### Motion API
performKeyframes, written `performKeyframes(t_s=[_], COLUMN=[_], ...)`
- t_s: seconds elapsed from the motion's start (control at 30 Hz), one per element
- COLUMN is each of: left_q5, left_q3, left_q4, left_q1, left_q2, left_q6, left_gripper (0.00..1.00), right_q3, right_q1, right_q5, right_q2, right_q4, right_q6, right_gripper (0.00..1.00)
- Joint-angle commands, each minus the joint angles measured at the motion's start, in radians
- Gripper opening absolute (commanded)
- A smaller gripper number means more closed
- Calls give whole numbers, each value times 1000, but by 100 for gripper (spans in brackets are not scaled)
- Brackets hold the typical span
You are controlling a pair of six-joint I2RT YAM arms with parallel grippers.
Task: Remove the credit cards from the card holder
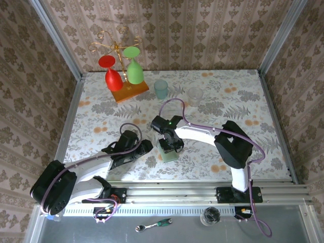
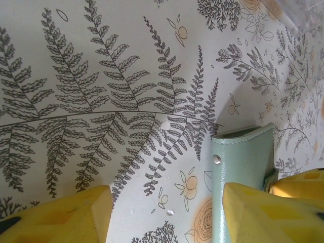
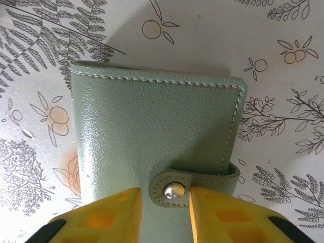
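The pale green card holder (image 1: 168, 153) lies closed and flat on the flowered table, its strap snapped shut (image 3: 174, 191). The credit cards are hidden inside it. My right gripper (image 3: 165, 212) hovers right over the card holder (image 3: 157, 121), its yellow fingers narrowly apart on either side of the snap tab; the right finger touches the strap and a sliver of gap shows at the left one. My left gripper (image 2: 167, 212) stands partly open just left of the card holder (image 2: 243, 162), with bare table between its fingers and its right finger (image 2: 273, 217) over the holder's edge.
A teal cup (image 1: 161, 89) and a clear glass (image 1: 195, 96) stand behind the arms. At the back left, a wooden stand (image 1: 130, 91) carries a red and a green glass. Papered walls close the table's sides and back.
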Motion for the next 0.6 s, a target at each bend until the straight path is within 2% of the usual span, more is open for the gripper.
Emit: performKeyframes(t_s=[0.0, 0.37, 0.57], left_q5=[12, 23, 32], left_q3=[4, 22, 31], left_q4=[22, 24, 34], left_q1=[5, 4, 5], left_q2=[10, 31, 48], left_q6=[-18, -8, -7], left_gripper=[61, 61, 61], right_q3=[15, -7, -25], right_q1=[8, 6, -1], right_q5=[14, 8, -16], right_q2=[25, 65, 67], right_q4=[-35, -15, 8], right_q6=[17, 45, 65], right_gripper=[32, 25, 14])
